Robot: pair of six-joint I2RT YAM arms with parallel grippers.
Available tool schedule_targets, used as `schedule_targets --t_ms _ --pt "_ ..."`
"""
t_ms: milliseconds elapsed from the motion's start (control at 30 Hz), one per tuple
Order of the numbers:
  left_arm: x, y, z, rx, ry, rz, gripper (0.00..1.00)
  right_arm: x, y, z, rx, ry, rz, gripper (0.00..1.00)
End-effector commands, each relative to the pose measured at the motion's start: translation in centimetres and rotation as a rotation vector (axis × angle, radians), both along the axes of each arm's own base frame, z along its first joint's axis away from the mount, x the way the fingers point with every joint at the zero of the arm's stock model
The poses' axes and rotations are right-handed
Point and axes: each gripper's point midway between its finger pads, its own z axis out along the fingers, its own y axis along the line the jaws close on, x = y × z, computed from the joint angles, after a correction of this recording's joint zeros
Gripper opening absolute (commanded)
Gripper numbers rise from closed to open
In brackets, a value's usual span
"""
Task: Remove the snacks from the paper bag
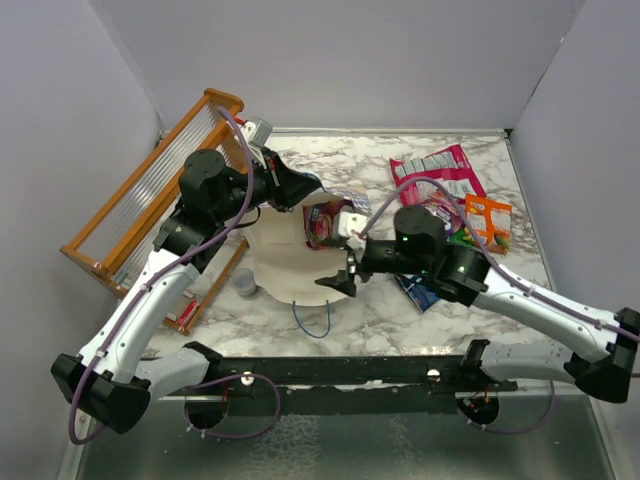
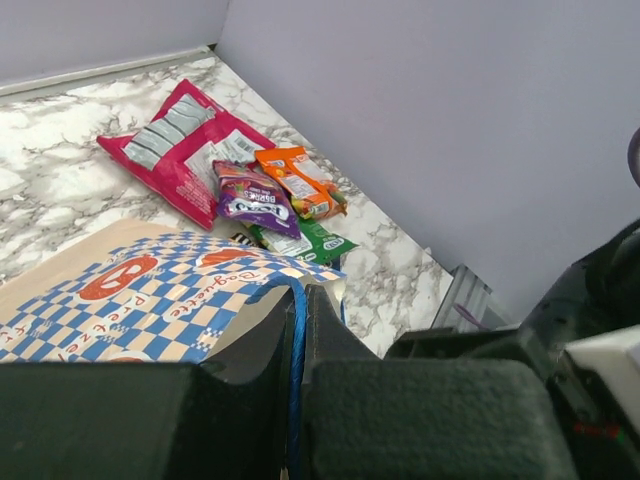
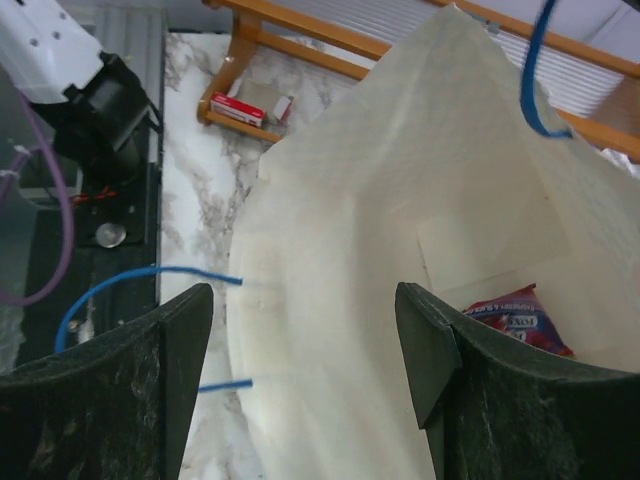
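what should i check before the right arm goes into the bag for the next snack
1. Left gripper pinching the paper bag rim: ok, shut on it.
2. Right gripper open: ok, jaws wide.
3. Snack left inside: ok, red packet in view.
4. Right gripper lined up with red packet: not ok, it sits off to one side in the wrist view.
5. Blue handle out of the path: cannot tell.
6. More snacks beneath: cannot tell.
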Motion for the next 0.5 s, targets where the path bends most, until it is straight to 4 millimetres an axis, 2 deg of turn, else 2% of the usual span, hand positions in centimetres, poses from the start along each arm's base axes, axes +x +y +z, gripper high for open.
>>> schedule_targets --t_ms 0,100,233,467 --pt "-0.6 0.2 2.2 -0.039 -0.035 -0.002 0.0 3.2 2.3 -1.8 -0.217 -0.185 -0.151 0.74" --pt "-0.9 0.3 2.4 -0.045 -0.038 -0.007 0.0 5.3 3.1 -4.1 -0.361 -0.251 -0.242 0.74" --pt "-1.5 0.3 2.7 -0.05 -0.045 -0.022 0.0 8.4 3.0 -7.0 -0.473 -0.325 -0.364 0.74" --pt "-2.0 0.6 3.0 -0.058 -0.059 -0.023 0.0 13.2 2.4 -14.1 -0.676 -0.404 -0.6 0.79"
